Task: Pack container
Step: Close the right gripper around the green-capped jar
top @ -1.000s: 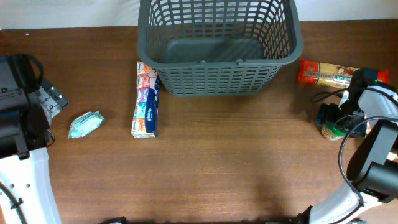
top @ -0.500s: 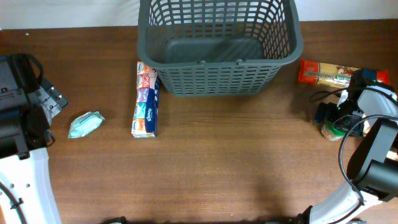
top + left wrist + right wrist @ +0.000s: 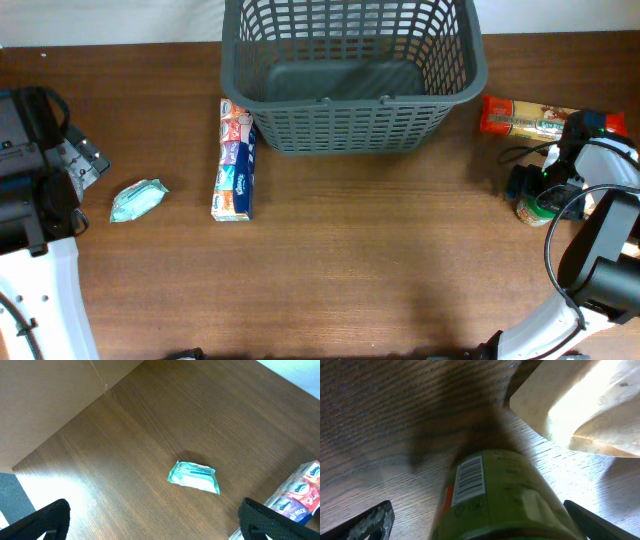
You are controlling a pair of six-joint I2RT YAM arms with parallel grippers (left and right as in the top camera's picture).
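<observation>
The dark grey lattice container stands at the back middle of the table, with nothing inside. My right gripper is open around a green jar at the right edge; the jar sits between the fingers, which are apart from it. A yellow and red packet lies behind it. A tissue multipack lies left of the container. A teal wipes pouch lies further left and shows in the left wrist view. My left gripper is open and empty, above the table.
The tissue multipack's end shows at the right of the left wrist view. A black cable runs by the right arm. The table's left edge is near the left arm.
The right gripper has shifted slightly around the green jar since a second ago. Nothing else has moved.
</observation>
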